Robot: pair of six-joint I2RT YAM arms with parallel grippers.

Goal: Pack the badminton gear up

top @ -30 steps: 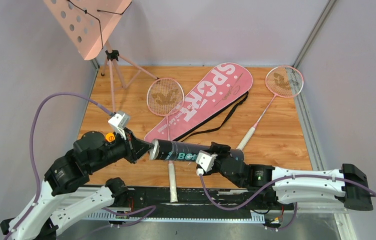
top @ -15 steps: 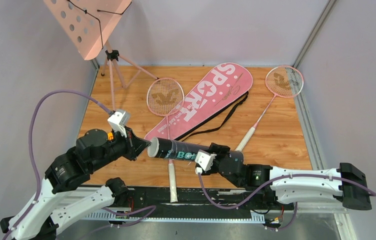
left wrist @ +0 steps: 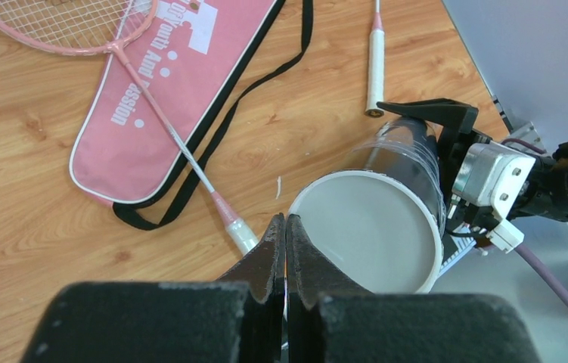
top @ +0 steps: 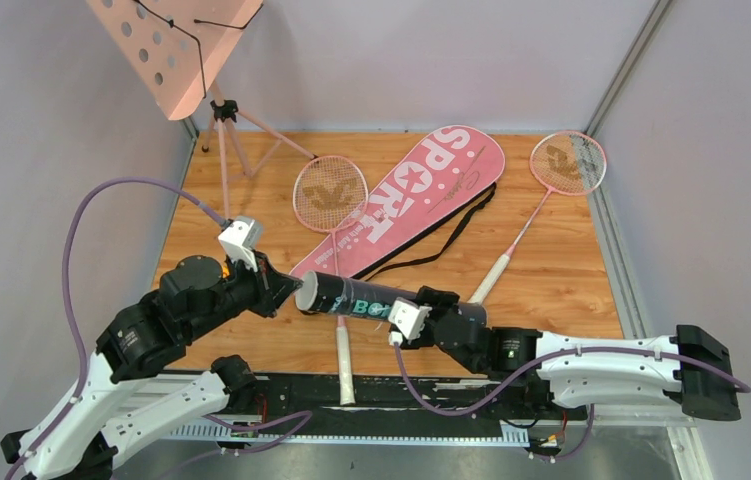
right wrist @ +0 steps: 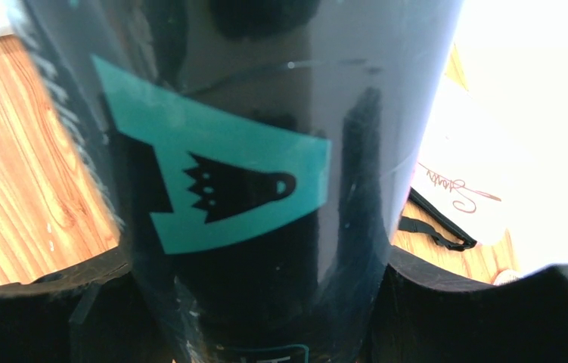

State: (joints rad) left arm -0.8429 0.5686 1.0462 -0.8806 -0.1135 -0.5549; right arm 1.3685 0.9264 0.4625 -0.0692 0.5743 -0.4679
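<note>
My right gripper grips a black tube with teal lettering and holds it level above the table's near edge. The tube fills the right wrist view. My left gripper is shut, and its tips touch the rim of the tube's white end cap. One pink racket lies partly on the pink "SPORT" bag, its white handle pointing towards me. The second racket lies at the right. No shuttlecocks are in view.
A pink perforated music stand on tripod legs stands at the back left. The bag's black strap trails over the wood beside the second racket's handle. Grey walls close in the left, back and right sides.
The tube's capped end has shifted a little away from me. My left gripper moved with it, and both grippers kept their hold and contact.
</note>
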